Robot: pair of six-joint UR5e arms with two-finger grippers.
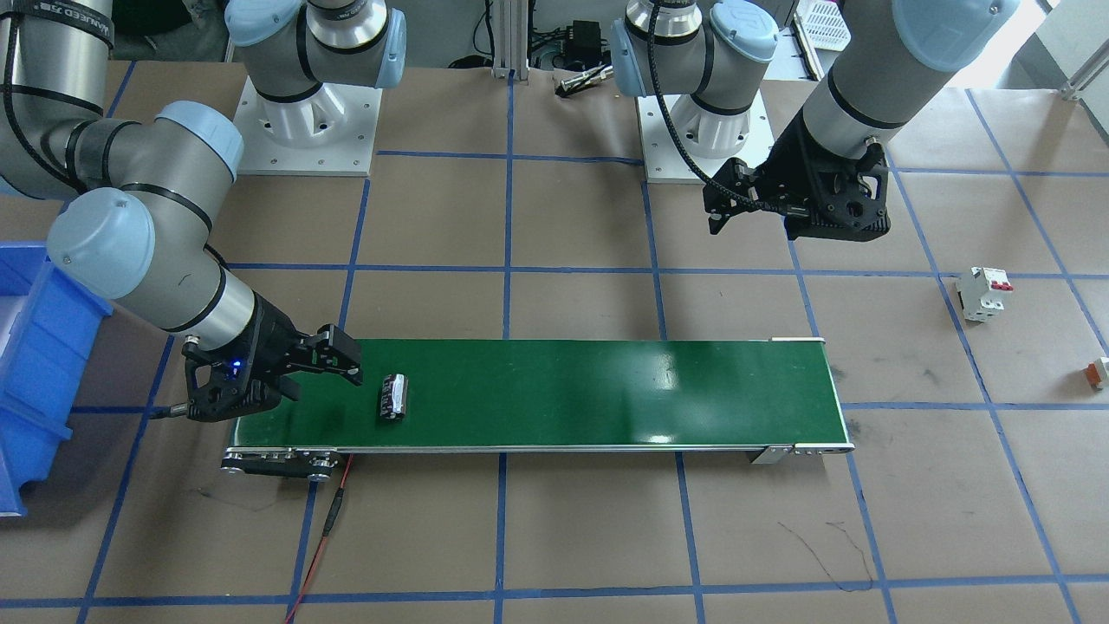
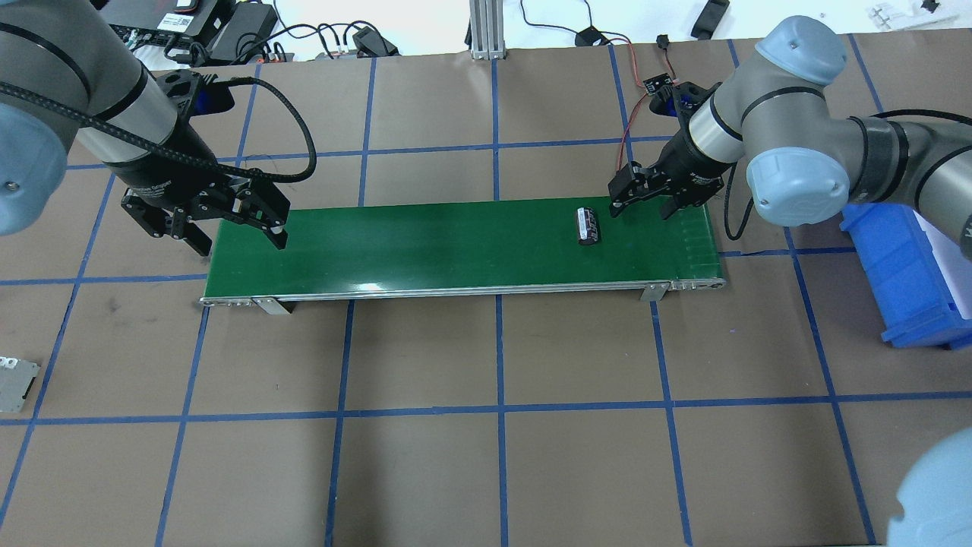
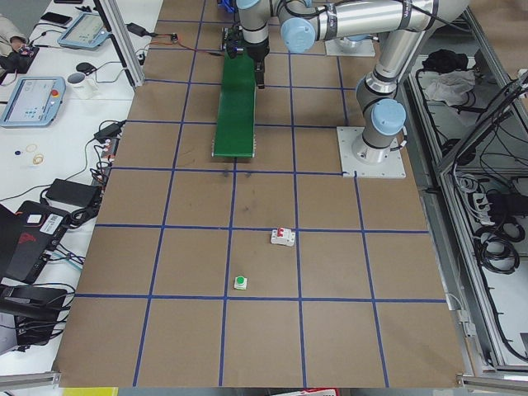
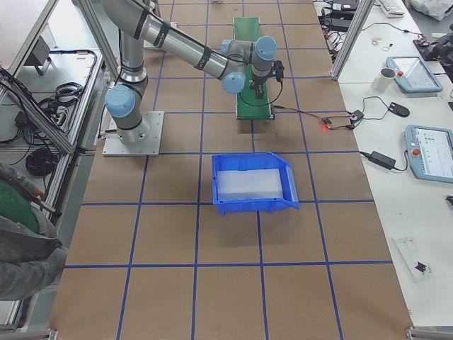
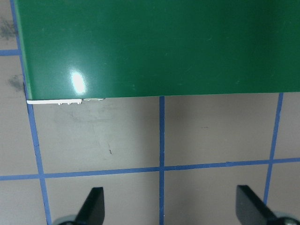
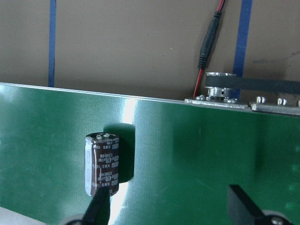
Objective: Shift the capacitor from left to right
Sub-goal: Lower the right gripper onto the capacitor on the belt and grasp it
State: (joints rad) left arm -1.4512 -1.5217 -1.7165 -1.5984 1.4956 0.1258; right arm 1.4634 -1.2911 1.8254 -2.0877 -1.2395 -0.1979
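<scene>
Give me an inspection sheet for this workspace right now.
Surface: brown table with blue tape grid; green belt across it.
Job's things: capacitor lying on its side near the belt's right end.
Clutter: breaker, small part, blue bin.
Pincers: left pincer open, raised near the belt's left end; right pincer open beside the capacitor, not holding it.
Cables: red wire at the belt's right end.
Surroundings: side bench with tablets; person at the edge.

The capacitor lies on the green belt, just beside the right gripper; its fingers stand apart.
</scene>
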